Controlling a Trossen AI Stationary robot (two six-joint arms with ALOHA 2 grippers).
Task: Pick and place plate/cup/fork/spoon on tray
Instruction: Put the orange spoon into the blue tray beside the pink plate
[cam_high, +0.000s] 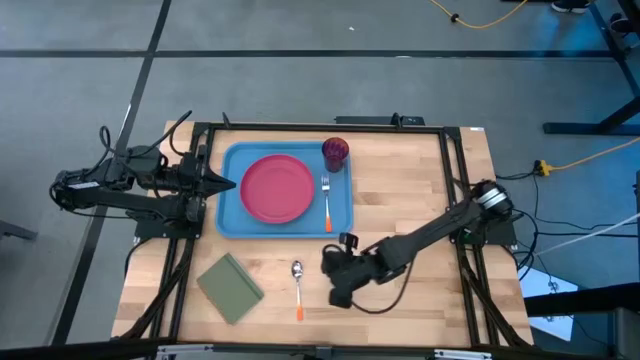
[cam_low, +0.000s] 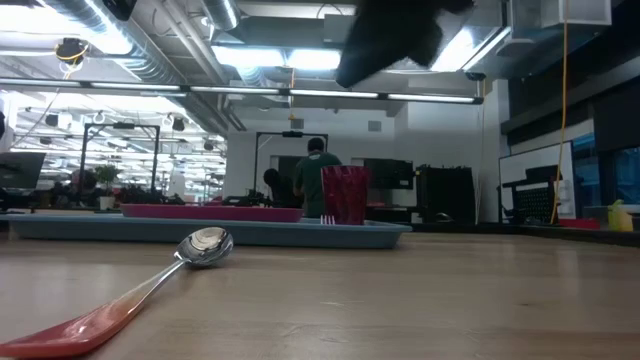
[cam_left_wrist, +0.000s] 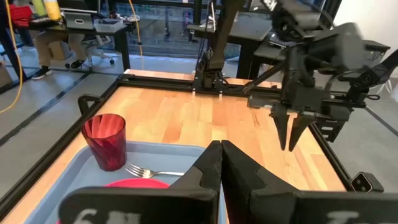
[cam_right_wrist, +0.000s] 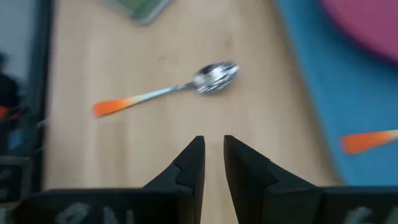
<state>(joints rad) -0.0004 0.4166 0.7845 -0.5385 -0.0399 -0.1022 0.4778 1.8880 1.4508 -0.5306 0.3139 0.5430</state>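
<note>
spoon: still to go, lies flat on the bench outside the tray, just off its near long edge; bowl points toward the tray, orange handle away from it.
tray: already carries plate, cup and fork; cup upright in one corner, fork beside the plate on the cup side.
my right gripper: above the bench beside the spoon, clear of the tray, not touching anything; fingers narrow, only a thin gap, nothing between them.
my left gripper: waits at the tray's short edge on the plate side; fingers pressed together, empty.
spoon handling: I judge it light, stiff and thin; metal neck looks slick, low profile means little to catch against the bench.
where to grip: my guess is across the handle near the metal-to-orange join, fingers on either side of the shaft; bowl is rounded and likely to squirt out.
need before grip: fingers want a wider gap than now, and to turn crosswise to the handle.
risk: pinching at the orange tip could tip the bowl down or spin the spoon; pressing down hard may skid it on the wood.
olive pad: on the bench past the spoon, away from my right gripper, not in the way.
free spot: open tray floor beside the fork looks enough for the spoon.
</note>
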